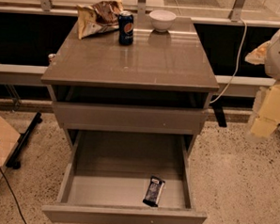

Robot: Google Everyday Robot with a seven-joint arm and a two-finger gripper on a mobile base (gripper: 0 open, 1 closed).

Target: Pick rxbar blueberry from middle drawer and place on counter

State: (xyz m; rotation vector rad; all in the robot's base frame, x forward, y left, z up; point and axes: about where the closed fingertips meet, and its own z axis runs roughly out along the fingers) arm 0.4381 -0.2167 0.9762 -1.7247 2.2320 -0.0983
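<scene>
The rxbar blueberry (154, 191) is lying in the open middle drawer (125, 216), toward its 5 o'clock corner; the counter (147, 62) is bearing a snack bag (95, 18), Pepsi can (126, 28) and bowl (162, 20); the gripper (268, 111) is hovering at 3 o'clock, its jaws open.

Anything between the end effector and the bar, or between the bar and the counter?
Nothing visible. The end effector hangs right of the cabinet; the rxbar blueberry lies uncovered at the front right of the middle drawer. On the counter, snack bag, soda can and bowl sit only along the back.

Counter (147, 57), snack bag (95, 17), soda can (126, 28), bowl (162, 20), gripper (271, 109) at right
</scene>
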